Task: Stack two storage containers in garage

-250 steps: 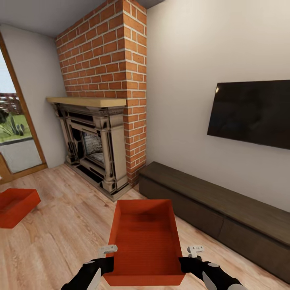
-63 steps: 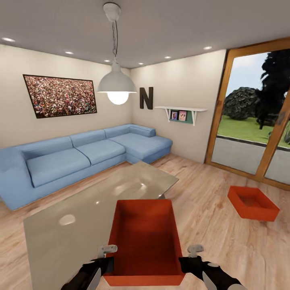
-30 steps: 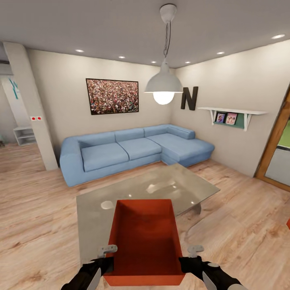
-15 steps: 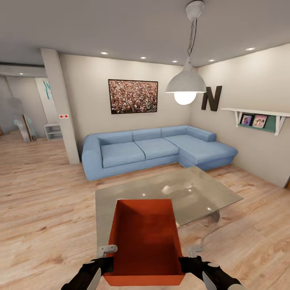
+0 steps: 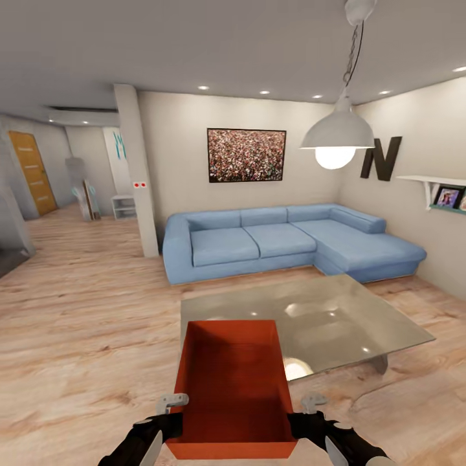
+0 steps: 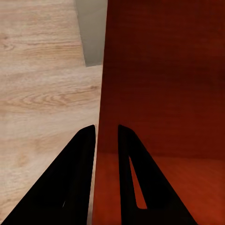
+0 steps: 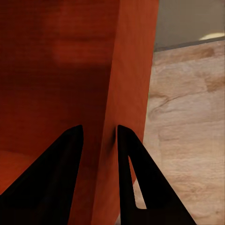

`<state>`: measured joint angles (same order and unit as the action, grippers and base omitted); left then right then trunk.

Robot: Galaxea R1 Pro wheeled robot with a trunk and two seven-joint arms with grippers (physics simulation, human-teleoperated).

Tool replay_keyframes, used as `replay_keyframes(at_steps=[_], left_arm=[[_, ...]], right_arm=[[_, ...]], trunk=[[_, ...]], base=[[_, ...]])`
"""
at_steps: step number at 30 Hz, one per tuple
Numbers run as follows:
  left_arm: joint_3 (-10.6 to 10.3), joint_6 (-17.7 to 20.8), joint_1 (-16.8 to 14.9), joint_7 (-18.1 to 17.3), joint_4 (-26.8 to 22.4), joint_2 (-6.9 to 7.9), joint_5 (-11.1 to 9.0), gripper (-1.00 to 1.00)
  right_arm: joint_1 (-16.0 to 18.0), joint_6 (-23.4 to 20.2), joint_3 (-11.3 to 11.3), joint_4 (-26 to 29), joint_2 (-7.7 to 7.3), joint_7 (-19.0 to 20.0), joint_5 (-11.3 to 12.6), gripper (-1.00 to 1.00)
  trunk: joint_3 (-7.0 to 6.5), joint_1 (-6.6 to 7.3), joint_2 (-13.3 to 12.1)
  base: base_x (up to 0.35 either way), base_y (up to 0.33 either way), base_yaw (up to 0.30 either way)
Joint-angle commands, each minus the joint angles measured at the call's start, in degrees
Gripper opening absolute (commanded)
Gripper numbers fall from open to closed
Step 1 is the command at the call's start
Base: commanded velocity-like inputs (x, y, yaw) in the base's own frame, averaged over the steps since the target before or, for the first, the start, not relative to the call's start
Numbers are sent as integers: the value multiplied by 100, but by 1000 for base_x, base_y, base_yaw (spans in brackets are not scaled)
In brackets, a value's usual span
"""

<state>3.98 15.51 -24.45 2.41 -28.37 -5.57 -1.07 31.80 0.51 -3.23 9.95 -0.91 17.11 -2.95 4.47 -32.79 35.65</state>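
Here the left gripper (image 5: 173,402) and right gripper (image 5: 312,402) each pinch a side wall of the orange-red storage container (image 5: 233,382) between their fingers, above the wood-plank floor (image 5: 84,336).

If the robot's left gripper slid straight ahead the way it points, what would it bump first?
Nothing soon: the left gripper already straddles the orange-red storage container's side wall, so it would slide along it. Beyond, depth is unclear.

bright, even render; lit pendant lamp (image 5: 335,139); glare on glass table (image 5: 304,320)
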Motion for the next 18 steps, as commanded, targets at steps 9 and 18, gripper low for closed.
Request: replay_keyframes(at_steps=[9,18], left_arm=[[59,40,-8,84,-32,30,134,-100],[59,40,-8,84,-29,37,134,-100]], right_arm=[[2,2,50,-13,-5,21,-100,-100],[2,2,50,-15,-5,21,-100,-100]], trunk=[[10,-2,10],[10,-2,10]], base=[[0,0,299],[0,0,298]])
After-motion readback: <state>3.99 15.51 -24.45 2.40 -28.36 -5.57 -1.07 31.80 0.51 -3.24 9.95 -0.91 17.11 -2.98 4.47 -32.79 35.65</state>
